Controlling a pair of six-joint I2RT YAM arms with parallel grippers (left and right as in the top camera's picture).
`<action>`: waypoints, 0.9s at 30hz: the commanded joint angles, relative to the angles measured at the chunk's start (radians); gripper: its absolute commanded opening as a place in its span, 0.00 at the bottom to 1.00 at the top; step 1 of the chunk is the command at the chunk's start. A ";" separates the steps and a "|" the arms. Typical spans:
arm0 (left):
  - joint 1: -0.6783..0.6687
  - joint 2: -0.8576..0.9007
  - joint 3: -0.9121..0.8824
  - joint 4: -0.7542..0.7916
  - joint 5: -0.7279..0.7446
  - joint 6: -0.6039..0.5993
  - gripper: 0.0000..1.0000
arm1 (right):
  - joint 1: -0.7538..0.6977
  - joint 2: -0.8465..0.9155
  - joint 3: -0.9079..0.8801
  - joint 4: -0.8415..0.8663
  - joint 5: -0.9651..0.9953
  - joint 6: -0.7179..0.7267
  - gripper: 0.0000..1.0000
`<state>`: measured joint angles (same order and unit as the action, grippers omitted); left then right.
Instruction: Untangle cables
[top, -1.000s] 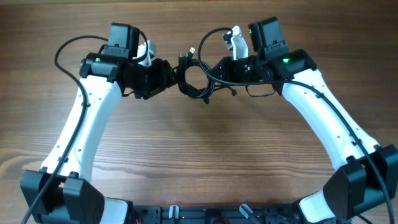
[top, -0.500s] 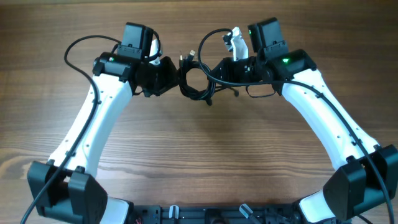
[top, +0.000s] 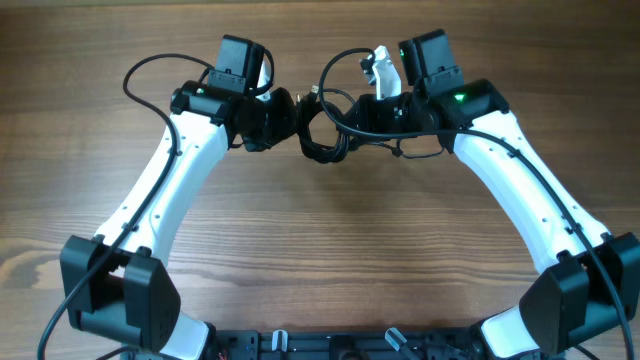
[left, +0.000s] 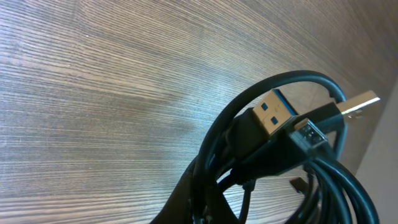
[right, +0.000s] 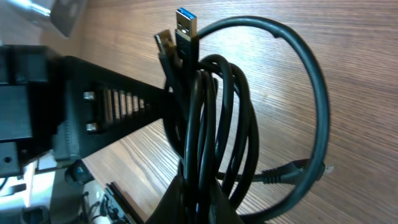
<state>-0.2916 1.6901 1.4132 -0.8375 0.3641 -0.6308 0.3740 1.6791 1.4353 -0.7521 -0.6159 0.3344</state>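
Observation:
The cables (top: 322, 128) are a bunched black coil hanging between both arms at the far middle of the wooden table (top: 320, 250). My left gripper (top: 292, 118) is shut on the coil's left side, my right gripper (top: 346, 116) on its right side. In the left wrist view the dark fingers (left: 200, 208) pinch a single strand, and a blue-tongued USB plug (left: 273, 117) and a silver plug (left: 359, 104) stick out above. The right wrist view shows my right gripper (right: 202, 199) clamped on the cables (right: 214, 118), with a small plug (right: 300, 169) hanging loose at the right.
The arm's own thick black wire (top: 145, 68) loops above the left elbow. The two arm bases (top: 110, 300) (top: 575, 300) stand at the near corners, with a black rail (top: 330, 345) between them. In the right wrist view the left arm's gripper body (right: 99, 112) sits close behind the coil.
My left arm has swung right and toward the coil, and its gripper has gone from open to shut on the cables. The right arm and its grip have stayed put.

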 joint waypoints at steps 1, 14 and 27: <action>0.029 -0.087 0.013 -0.015 -0.014 0.053 0.04 | 0.002 -0.009 0.017 -0.018 0.075 -0.017 0.04; 0.242 -0.393 0.012 -0.114 -0.045 0.104 0.04 | 0.002 0.000 0.016 -0.041 0.121 -0.021 0.04; 0.293 -0.292 0.012 0.020 -0.171 0.150 0.04 | 0.106 0.000 0.016 -0.278 -0.329 -0.718 0.04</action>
<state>-0.0135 1.3552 1.4132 -0.8360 0.2432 -0.5034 0.4332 1.6791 1.4364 -0.9775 -0.8310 -0.1646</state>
